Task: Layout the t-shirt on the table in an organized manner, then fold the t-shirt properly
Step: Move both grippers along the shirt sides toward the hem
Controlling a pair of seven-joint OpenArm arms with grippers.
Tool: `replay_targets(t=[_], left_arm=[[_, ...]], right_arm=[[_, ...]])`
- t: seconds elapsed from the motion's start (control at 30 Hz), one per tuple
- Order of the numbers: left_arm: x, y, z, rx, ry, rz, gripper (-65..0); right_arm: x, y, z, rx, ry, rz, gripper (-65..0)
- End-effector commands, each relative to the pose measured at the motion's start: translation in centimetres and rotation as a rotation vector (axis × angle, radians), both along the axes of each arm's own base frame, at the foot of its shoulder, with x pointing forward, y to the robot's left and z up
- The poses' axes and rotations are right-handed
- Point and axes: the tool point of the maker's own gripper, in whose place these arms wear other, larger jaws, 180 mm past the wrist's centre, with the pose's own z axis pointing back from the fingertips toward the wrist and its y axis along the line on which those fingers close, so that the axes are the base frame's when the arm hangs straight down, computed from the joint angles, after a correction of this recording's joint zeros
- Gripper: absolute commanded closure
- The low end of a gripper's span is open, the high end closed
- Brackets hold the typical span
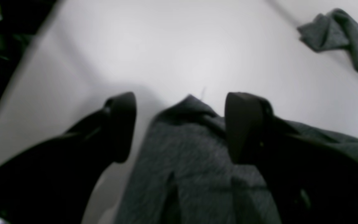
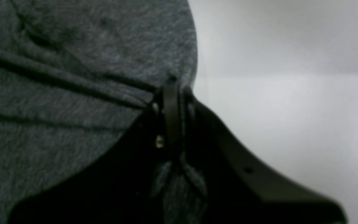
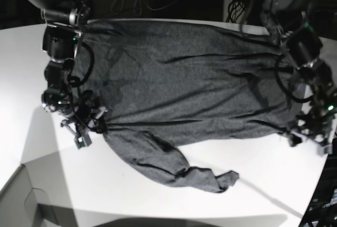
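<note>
The t-shirt (image 3: 184,85) lies spread across the white tabletop (image 3: 31,53), its near part trailing toward the front edge in a rumpled, twisted tail. Soft, light knit, it will likely sag and drag rather than slide, so corners and hems seem the best holds. The right tool (image 2: 171,93) is pinched tight on a gathered fold at the shirt's edge. The left tool (image 1: 180,127) stands wide, straddling a peaked corner of cloth, not gripping it.
</note>
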Motion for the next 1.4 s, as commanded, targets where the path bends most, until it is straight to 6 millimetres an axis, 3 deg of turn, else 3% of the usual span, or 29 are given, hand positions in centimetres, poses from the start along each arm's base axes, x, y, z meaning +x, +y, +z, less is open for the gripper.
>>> replay_targets(t=[0.0, 0.13, 0.3, 0.53, 0.77, 1.17, 1.37], left_arm=[[1.9, 0.2, 1.9, 0.003, -0.066, -0.005, -43.3], [3.2, -1.3, -1.6, -0.053, -0.031, -0.023, -43.3], [4.2, -2.9, -3.5, -0.105, -0.038, -0.032, -43.3], [4.4, -3.2, -3.8, -0.118, -0.037, -0.028, -43.3], [3.7, 0.0, -3.7, -0.077, -0.027, 0.089, -43.4], [3.8, -0.1, -3.8, -0.08, -0.022, 0.095, -43.3], [2.7, -1.4, -6.9, -0.131, 0.024, 0.094, -41.0]], right_arm=[[-0.6, -0.6, -0.7, -0.045, 0.046, 0.013, 0.0], [-0.8, -0.6, -0.9, -0.045, 0.051, 0.013, 0.0], [-0.8, -0.8, -0.9, -0.05, 0.051, 0.013, 0.0], [-0.8, -1.0, -0.9, -0.053, 0.051, 0.012, 0.0], [-0.8, -1.0, -0.9, -0.053, 0.051, 0.012, 0.0], [-0.8, -1.0, -0.9, -0.053, 0.051, 0.012, 0.0], [-0.8, -1.0, -0.9, -0.053, 0.051, 0.012, 0.0]])
